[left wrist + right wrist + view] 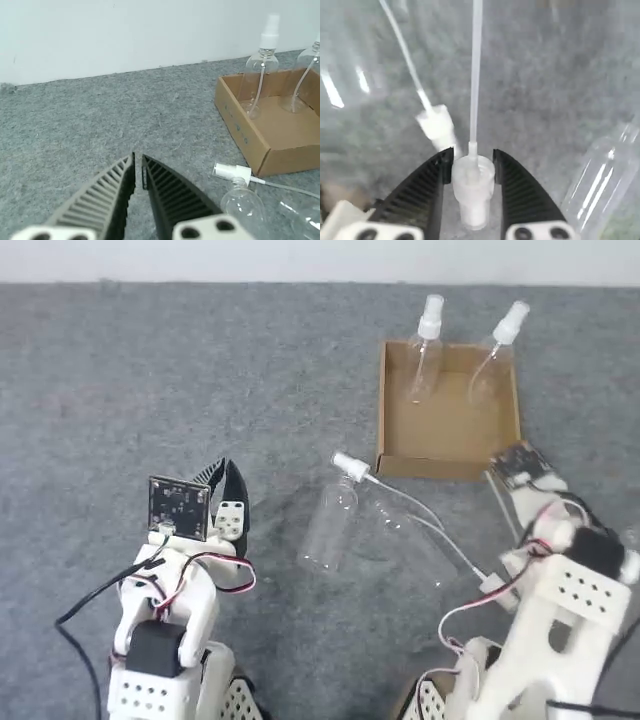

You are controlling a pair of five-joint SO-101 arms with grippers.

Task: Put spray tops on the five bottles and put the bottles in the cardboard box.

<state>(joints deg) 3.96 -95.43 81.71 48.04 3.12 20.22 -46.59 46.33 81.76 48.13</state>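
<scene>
1. The right gripper (472,156) has its jaws pinching a spray top (472,187) by the cap, one jaw on each side. Its thin tube runs straight out past the jaw tips.
2. Just beside those tips a second spray top (436,126) lies on the grey worktop (560,90). A clear bottle (605,180) lies near the outer side of one jaw.
3. The left gripper (138,160) holds nothing. Its jaws are pressed almost together, with only a sliver between the tips, over bare worktop at the lower left of the high view.
4. In the middle of the high view a lying bottle (330,525) has a white spray head (350,464) at its neck. Whether the head is screwed on cannot be told.
5. The cardboard box (440,435) sits at the upper right. Two capped bottles (425,355) (492,365) stand upright along its far wall.
</scene>
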